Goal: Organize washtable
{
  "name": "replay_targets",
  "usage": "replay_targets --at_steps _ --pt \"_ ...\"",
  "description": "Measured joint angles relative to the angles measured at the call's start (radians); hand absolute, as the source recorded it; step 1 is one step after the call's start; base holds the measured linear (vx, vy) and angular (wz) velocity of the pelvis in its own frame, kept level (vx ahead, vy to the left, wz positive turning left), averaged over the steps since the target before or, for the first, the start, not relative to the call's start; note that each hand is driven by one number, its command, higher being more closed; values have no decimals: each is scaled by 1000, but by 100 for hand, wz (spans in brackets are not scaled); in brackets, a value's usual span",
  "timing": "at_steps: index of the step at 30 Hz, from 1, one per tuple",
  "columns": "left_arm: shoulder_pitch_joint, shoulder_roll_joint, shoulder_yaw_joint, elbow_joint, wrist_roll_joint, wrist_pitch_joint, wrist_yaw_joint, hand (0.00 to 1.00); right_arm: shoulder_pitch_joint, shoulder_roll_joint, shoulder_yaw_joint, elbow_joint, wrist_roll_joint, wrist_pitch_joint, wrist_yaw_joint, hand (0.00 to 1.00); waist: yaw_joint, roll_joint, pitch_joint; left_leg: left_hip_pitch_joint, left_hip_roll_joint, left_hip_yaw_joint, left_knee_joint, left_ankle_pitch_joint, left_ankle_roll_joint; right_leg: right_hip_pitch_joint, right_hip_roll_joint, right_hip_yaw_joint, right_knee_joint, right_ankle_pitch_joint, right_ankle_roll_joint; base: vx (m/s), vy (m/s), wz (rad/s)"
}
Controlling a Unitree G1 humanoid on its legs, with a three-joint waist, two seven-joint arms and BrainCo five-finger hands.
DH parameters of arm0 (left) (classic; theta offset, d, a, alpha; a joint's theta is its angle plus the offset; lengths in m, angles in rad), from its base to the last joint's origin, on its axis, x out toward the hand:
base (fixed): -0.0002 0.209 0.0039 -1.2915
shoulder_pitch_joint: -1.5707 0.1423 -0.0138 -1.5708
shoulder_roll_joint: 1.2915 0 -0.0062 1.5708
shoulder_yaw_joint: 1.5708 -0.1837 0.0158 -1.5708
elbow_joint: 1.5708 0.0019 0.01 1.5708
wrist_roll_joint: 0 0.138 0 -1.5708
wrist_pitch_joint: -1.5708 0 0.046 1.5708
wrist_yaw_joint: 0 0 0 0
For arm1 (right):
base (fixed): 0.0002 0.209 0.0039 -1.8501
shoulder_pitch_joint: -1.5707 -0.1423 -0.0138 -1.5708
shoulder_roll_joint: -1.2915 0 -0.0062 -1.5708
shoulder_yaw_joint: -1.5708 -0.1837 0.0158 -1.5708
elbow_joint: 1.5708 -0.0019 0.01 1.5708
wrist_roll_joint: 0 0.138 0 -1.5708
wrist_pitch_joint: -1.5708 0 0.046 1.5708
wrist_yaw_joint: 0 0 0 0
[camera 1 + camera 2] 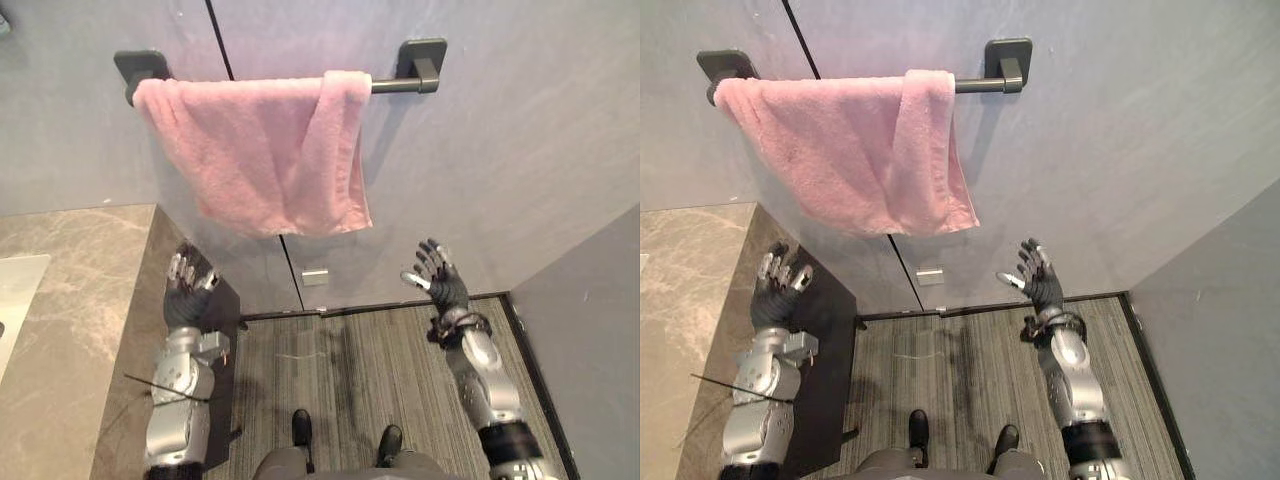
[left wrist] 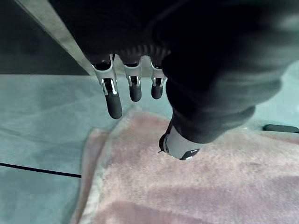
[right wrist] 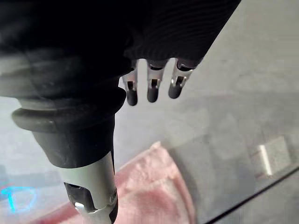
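One grey wall (image 1: 520, 150) fills the back. One marble washtable counter (image 1: 70, 290) lies at the left, cut off by the frame edge. One pink towel (image 1: 260, 150) hangs unevenly over one dark bar (image 1: 395, 85), hiding most of it. Two hands are raised below the towel, apart from it: left hand (image 1: 187, 290) and right hand (image 1: 440, 280), both with fingers spread and empty. One small silver plate (image 1: 315, 276) on the wall is hard to identify.

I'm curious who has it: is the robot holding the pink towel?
No, the pink towel hangs over the bar, with the left hand and right hand open below it.
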Motion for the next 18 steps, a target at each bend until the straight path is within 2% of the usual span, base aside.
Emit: replay_targets --at_steps 3,6,7,9,12,15,18 --pt "55 -32 16 -56 10 1 -17 0 88 2 78 -87 42 0 54 0 -1 0 0 6 1 1 0 -2 0 7 0 0 1 0 0 0 0 0" --pt "95 -32 27 -135 -8 -5 -36 0 115 -13 223 -172 151 0 133 0 0 -1 -3 26 2 1 2 -11 -6 24 1 2 1 0 1 -21 10 -2" --pt "99 -24 33 -166 -46 -24 -46 0 97 -20 293 -204 196 0 164 0 0 -2 -9 26 4 1 2 -18 -12 25 2 2 1 -1 1 -38 13 -1" --pt "100 19 34 -214 -141 -67 -70 0 30 -25 420 -240 243 -1 211 0 2 -5 -29 28 4 1 3 -18 -12 28 2 1 1 -1 1 -19 7 0" --pt "78 74 34 -266 -251 -105 -106 0 -74 -20 521 -241 278 -2 237 0 8 -9 -44 35 3 -1 4 -17 -12 36 1 -2 2 -1 1 -2 3 1" --pt "22 139 32 -277 -356 -127 -150 0 -192 -9 580 -229 316 -5 238 0 28 -8 -60 37 1 -3 4 -17 -12 39 -1 -10 3 -1 1 5 6 3" --pt "-30 201 25 -277 -426 -144 -169 0 -307 33 608 -167 323 -11 233 0 31 -8 -60 42 1 -5 4 -16 -12 47 -2 -12 2 -1 1 11 6 5"
